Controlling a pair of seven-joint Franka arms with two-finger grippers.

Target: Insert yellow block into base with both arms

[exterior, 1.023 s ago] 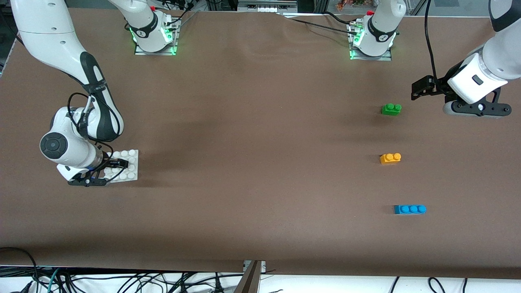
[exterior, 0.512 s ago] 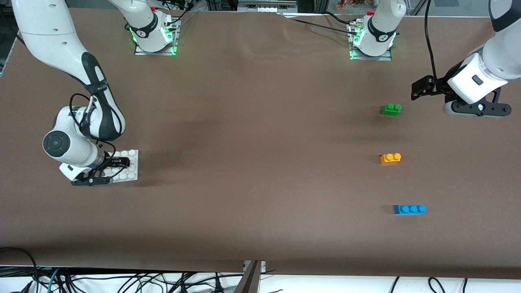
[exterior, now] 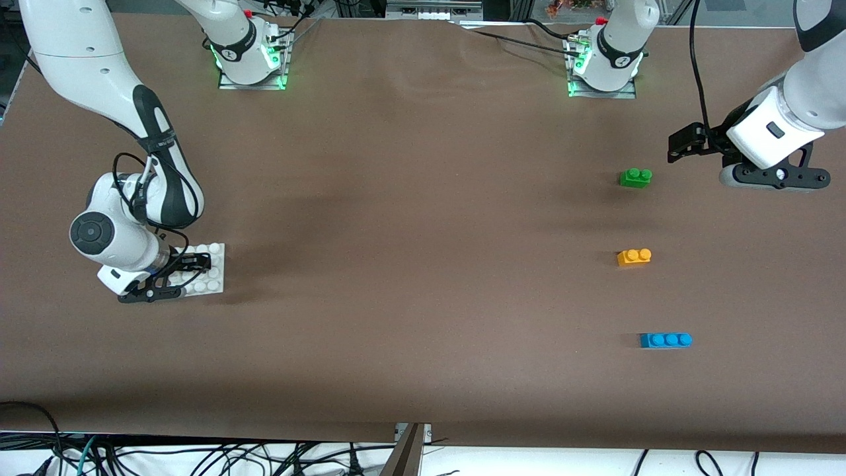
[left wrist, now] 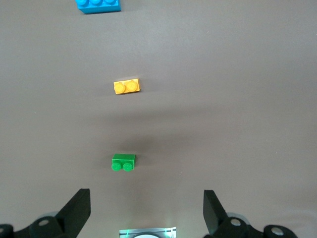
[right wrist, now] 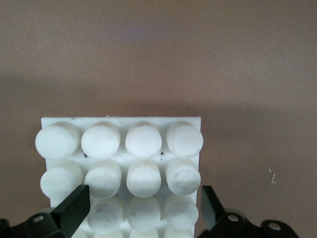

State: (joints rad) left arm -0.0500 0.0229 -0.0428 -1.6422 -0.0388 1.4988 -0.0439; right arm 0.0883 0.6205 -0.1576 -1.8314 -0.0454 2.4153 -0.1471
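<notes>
From the front view, my right gripper (exterior: pixel 193 263) sits low over the base (exterior: pixel 213 272), which lies on the table (exterior: pixel 410 231) toward my right arm's end. My fingers stand apart, one on each side of the plate's edge, not yet pressed in on it as far as I can see. My left gripper (exterior: pixel 681 147) hangs in the air toward my left arm's end, above bare table near the green brick (exterior: pixel 635 177), fingers spread wide and holding nothing; that arm waits. The yellow block (exterior: pixel 634 256) rests on the table, nearer the front camera than the green brick and farther from it than the blue brick (exterior: pixel 665 340). All three bricks lie well apart in a loose row.

From the left wrist view, my left fingers (left wrist: pixel 77 212) are wide apart with open table between them. The green brick (left wrist: pixel 123 162) comes first, then the yellow block (left wrist: pixel 127 87), then the blue brick (left wrist: pixel 98 5) cut off at the picture's edge. Each stands studs up.

From the right wrist view, the base (right wrist: pixel 121 171) fills the space between my right fingers (right wrist: pixel 73 209), its round white studs facing up. One finger is over its studs, the other just beside its edge; I cannot tell whether they touch.
</notes>
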